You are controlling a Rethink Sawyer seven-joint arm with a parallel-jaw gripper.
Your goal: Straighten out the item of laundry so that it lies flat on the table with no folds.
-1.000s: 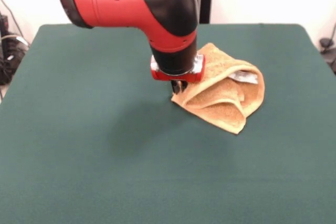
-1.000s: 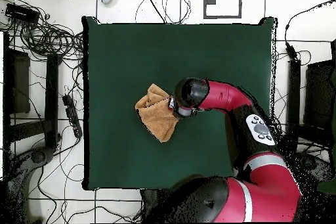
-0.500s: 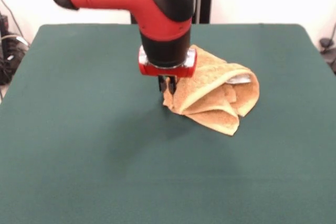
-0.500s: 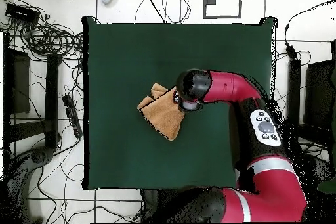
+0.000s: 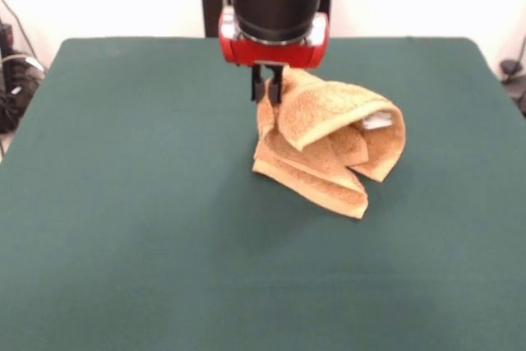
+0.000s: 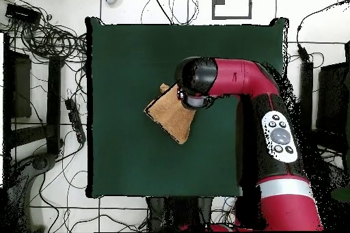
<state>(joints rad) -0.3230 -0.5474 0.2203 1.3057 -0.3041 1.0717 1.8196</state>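
The item of laundry [image 5: 329, 141] is an orange-tan terry towel, bunched and folded over itself near the middle of the green table [image 5: 123, 203]. My gripper [image 5: 267, 92] hangs above the table, shut on the towel's upper left corner, and that corner is lifted while the rest droops onto the table. A small white tag [image 5: 376, 119] peeks from a fold at the right. In the overhead view the towel [image 6: 167, 116] lies left of the arm's head, which hides the gripper.
Cables and black equipment [image 6: 41, 73] lie on the floor beside the table's left edge in the overhead view. The red arm [image 6: 253, 100] reaches across the table's right half.
The gripper has risen and moved toward the front camera with the towel corner in it. The towel has been pulled up but is still bunched; the arm has straightened.
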